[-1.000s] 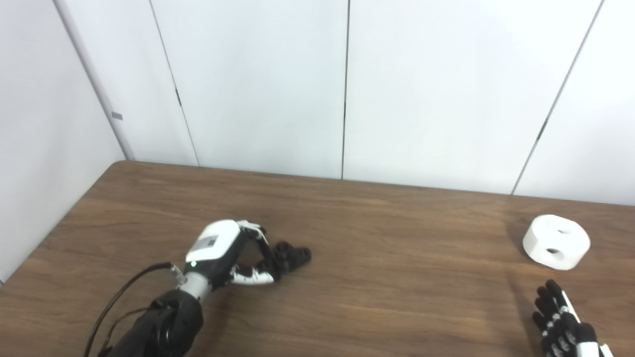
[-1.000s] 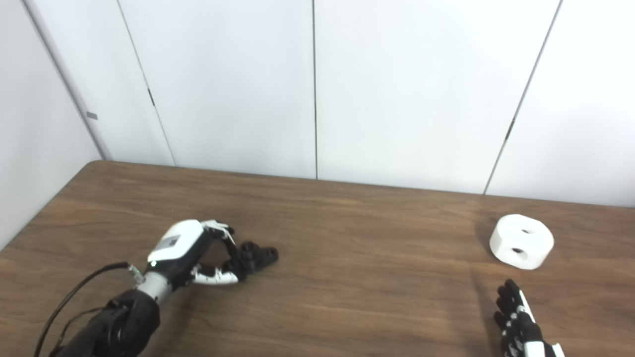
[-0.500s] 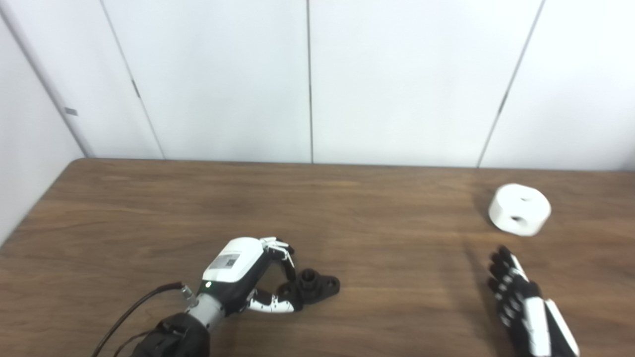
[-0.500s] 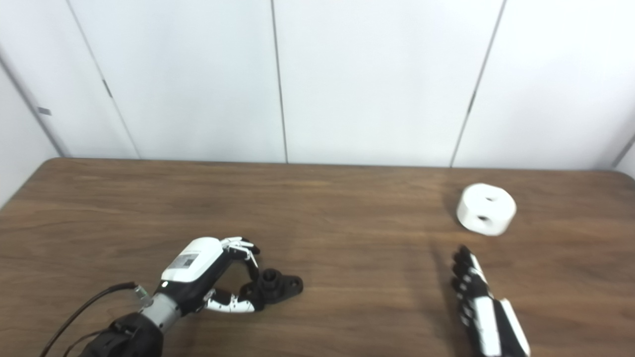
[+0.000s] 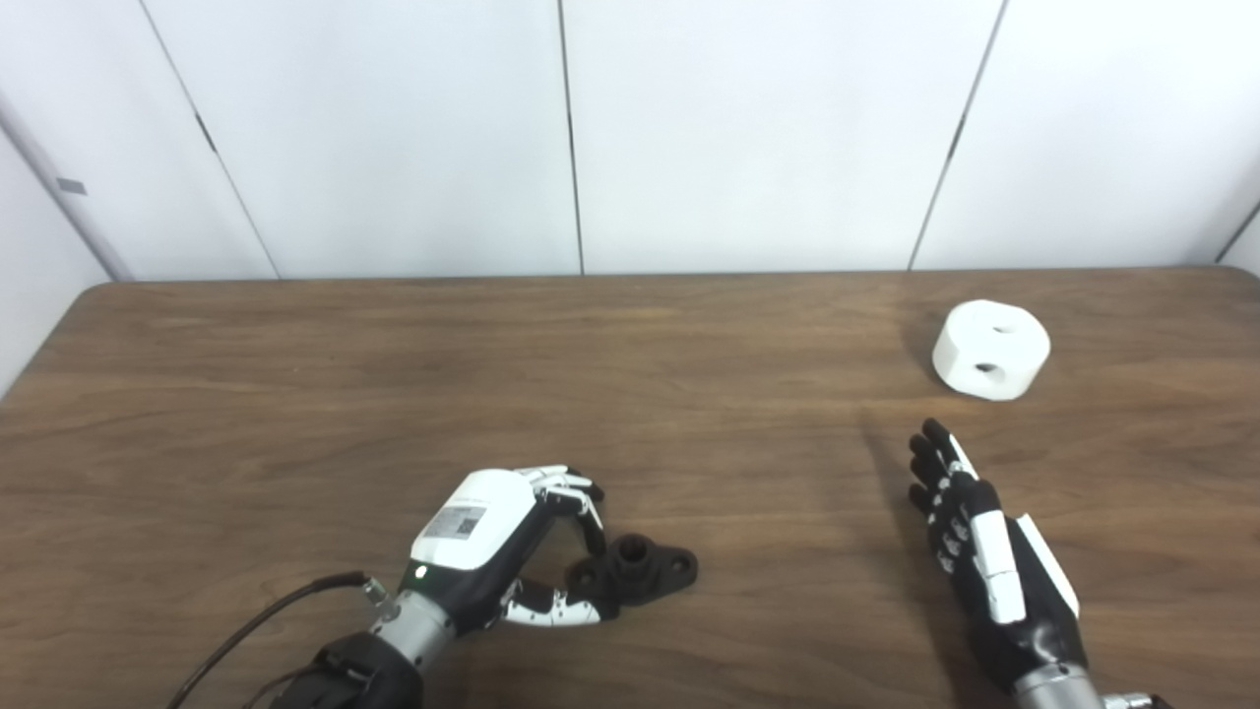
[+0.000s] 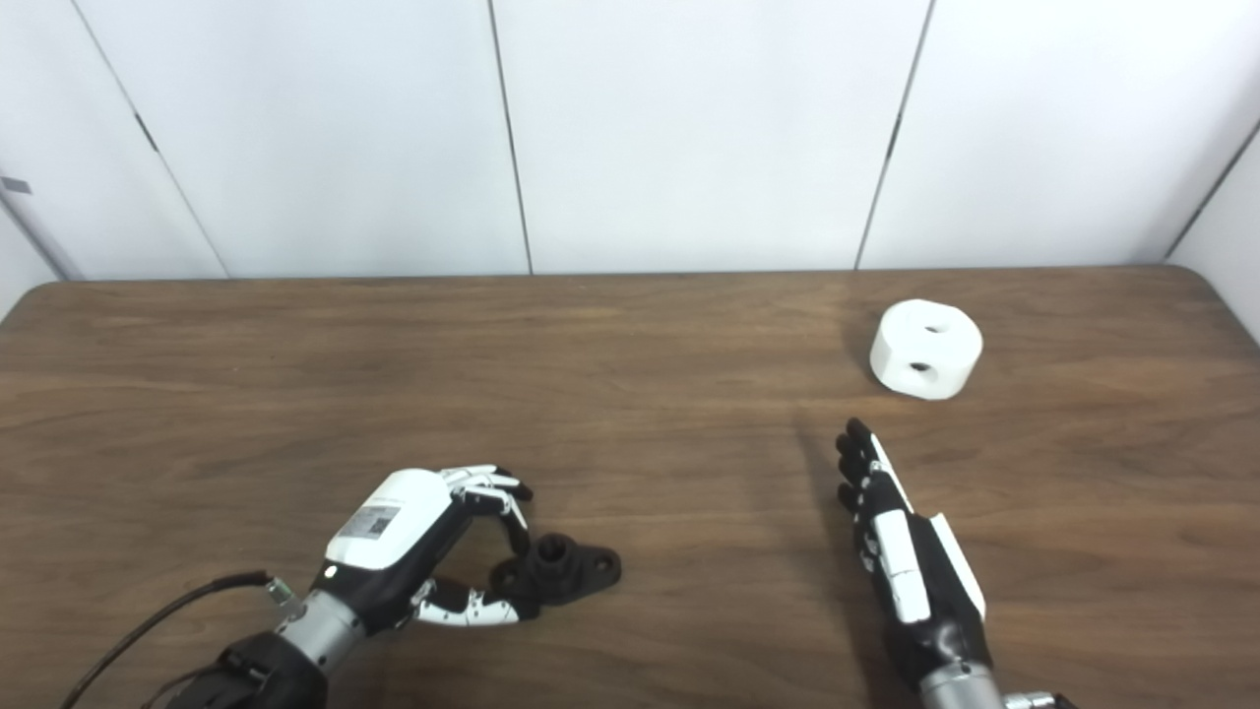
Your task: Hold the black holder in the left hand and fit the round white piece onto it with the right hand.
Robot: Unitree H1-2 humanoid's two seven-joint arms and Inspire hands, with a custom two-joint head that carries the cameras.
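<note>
The left robot hand [image 5: 497,547] comes in from the bottom left on a black arm with a cable at the wrist; its white back faces up; its fingers [image 5: 571,489] curl down and its thumb reaches forward, closing on the black holder [image 5: 645,571]; the right robot hand [image 5: 984,551] is flat, holding nothing, with its black fingers [image 5: 935,463] straight, close together, pointing away.

A black holder [image 5: 645,573] and a plain white round piece [image 5: 990,350] lie on a dark brown wood-grain table [image 5: 295,394]. Both hands, left [image 5: 492,542] and right [image 5: 994,561], are black with white panels, against white wall panels [image 5: 748,128].
</note>
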